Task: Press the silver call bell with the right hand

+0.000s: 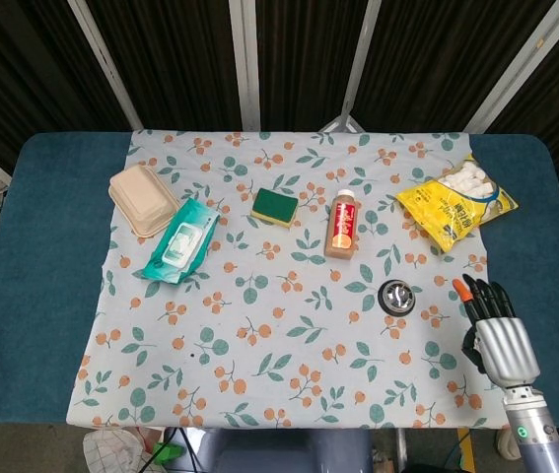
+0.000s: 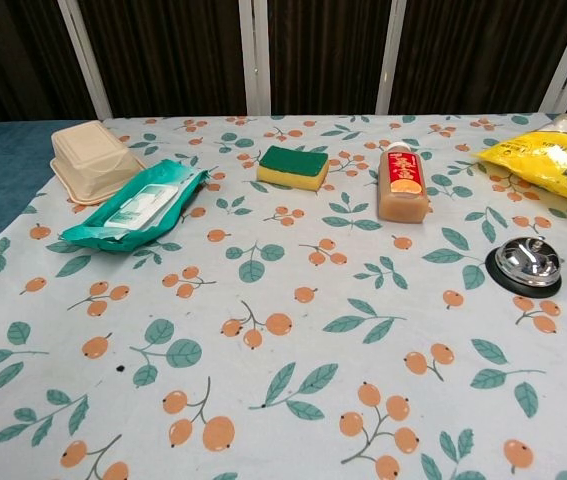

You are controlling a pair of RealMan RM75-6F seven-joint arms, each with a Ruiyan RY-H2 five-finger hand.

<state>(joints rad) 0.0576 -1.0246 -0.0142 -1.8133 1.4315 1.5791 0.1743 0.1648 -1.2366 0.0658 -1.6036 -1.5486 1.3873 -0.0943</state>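
The silver call bell (image 1: 396,296) on its black base sits on the floral cloth, right of centre; the chest view shows the call bell (image 2: 528,265) near its right edge. My right hand (image 1: 492,330) hovers at the cloth's right front corner, to the right of the bell and nearer the front edge, apart from it. Its fingers (image 1: 476,296) are spread and point toward the back, holding nothing. The chest view does not show this hand. My left hand's fingertips show at the head view's left edge.
On the cloth lie a beige clamshell box (image 1: 144,199), a teal wipes pack (image 1: 180,241), a green and yellow sponge (image 1: 276,208), an orange bottle (image 1: 341,224) and a yellow snack bag (image 1: 454,206). The blue table (image 1: 33,256) borders the cloth.
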